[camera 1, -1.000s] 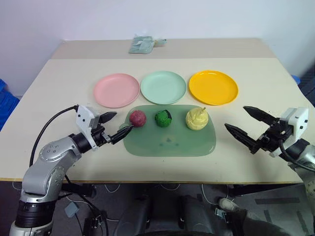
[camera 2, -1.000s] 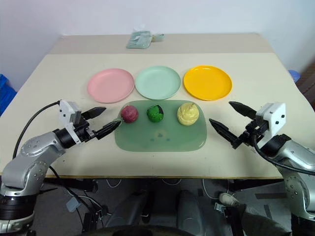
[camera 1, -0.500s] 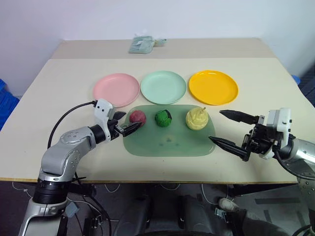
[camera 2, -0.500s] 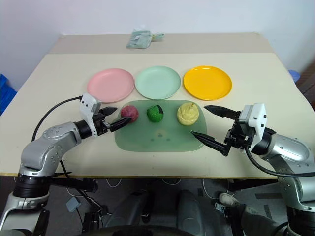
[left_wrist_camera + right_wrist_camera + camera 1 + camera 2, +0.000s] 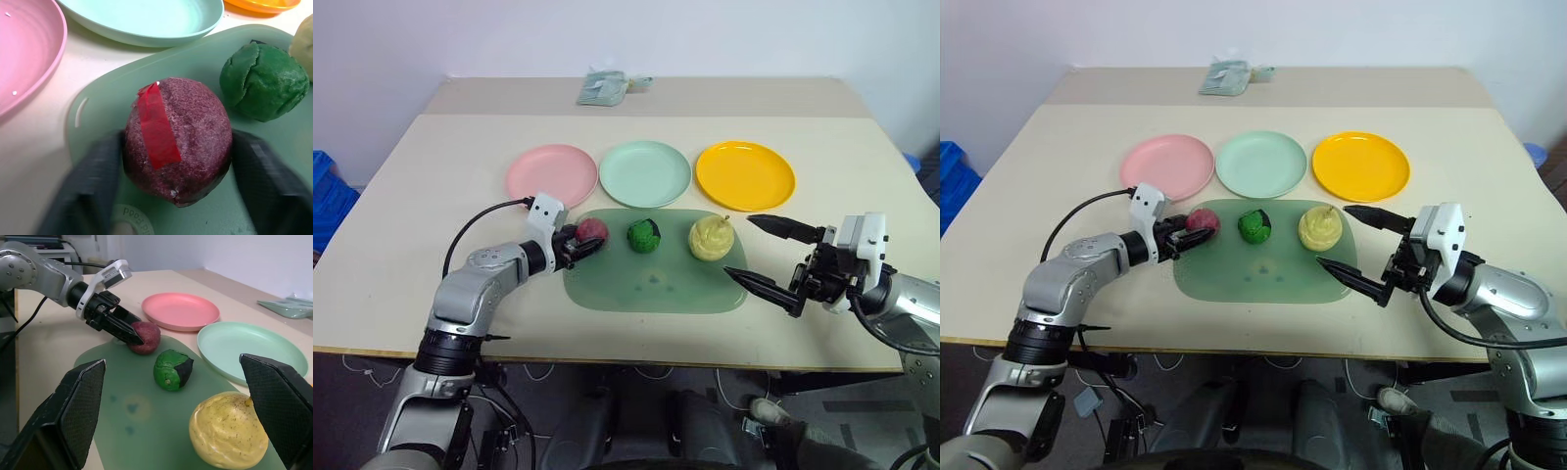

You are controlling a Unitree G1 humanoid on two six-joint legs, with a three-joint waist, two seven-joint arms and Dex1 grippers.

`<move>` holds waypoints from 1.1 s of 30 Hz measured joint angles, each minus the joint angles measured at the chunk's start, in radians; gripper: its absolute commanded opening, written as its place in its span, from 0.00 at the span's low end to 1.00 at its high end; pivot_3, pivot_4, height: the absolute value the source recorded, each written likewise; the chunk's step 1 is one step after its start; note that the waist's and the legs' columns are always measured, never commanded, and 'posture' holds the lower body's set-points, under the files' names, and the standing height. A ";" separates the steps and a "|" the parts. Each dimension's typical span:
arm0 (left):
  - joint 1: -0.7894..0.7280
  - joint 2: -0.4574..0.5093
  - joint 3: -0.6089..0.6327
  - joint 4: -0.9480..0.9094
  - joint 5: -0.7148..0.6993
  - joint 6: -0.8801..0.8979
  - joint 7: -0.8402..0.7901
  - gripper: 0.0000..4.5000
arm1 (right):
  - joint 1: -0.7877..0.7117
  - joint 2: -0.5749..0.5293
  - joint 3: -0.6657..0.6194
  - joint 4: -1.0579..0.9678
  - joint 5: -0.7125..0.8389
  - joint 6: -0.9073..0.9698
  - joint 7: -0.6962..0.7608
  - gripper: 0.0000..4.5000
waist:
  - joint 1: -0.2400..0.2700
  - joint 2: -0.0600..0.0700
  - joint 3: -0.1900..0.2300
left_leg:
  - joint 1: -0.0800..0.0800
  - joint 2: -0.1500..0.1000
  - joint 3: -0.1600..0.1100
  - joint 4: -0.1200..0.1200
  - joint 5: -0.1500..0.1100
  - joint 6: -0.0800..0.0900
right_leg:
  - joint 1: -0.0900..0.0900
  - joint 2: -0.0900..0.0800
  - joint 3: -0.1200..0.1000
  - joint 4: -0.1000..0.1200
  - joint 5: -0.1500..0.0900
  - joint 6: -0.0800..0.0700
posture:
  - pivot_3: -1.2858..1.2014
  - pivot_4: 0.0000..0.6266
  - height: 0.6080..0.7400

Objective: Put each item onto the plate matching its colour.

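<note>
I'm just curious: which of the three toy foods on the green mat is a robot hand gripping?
The dark red fruit, leftmost on the mat: the left gripper clamps it. The green ball and yellow pear lie untouched.

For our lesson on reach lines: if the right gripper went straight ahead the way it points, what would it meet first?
Probably the pale yellow pear: it lies just ahead of the open right gripper, on the green mat. Depth is uncertain.

The left arm reaches toward one o'clock, its gripper clamped with one finger on either side of what it holds. The right gripper points toward nine o'clock, near level, fingers spread wide.
</note>
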 measured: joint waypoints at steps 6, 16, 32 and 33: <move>-0.012 -0.010 0.010 0.015 0.020 -0.001 0.029 0.51 | 0.000 0.000 0.014 -0.002 -0.005 0.002 -0.028 1.00 | 0.000 0.000 0.000 | 0.000 0.000 0.000 0.000 0.000 0.000 | 0.000 0.000 0.000 0.000 0.000 0.000 | 0.52 0.24 1.00; -0.272 -0.119 0.237 0.292 0.026 -0.082 0.265 0.51 | -0.051 0.000 0.045 -0.001 -0.026 0.005 -0.056 1.00 | 0.000 -0.002 0.001 | 0.000 0.000 0.000 0.002 0.001 -0.001 | 0.000 0.000 -0.001 0.001 0.000 0.001 | 0.52 0.24 1.00; -0.348 -0.202 0.253 0.469 0.011 -0.226 0.162 0.99 | -0.054 0.001 0.067 0.004 -0.039 0.005 -0.083 1.00 | -0.002 -0.003 0.001 | -0.001 -0.002 0.000 0.002 0.003 -0.004 | 0.000 -0.001 -0.001 0.000 0.001 0.002 | 0.52 0.24 1.00; -0.334 -0.202 0.245 0.440 -0.001 -0.215 0.141 0.99 | -0.049 0.002 0.067 0.003 -0.039 0.005 -0.086 1.00 | -0.003 -0.003 0.001 | -0.001 -0.002 0.000 0.002 0.003 -0.004 | 0.000 -0.001 -0.001 0.001 0.001 0.002 | 0.52 0.24 1.00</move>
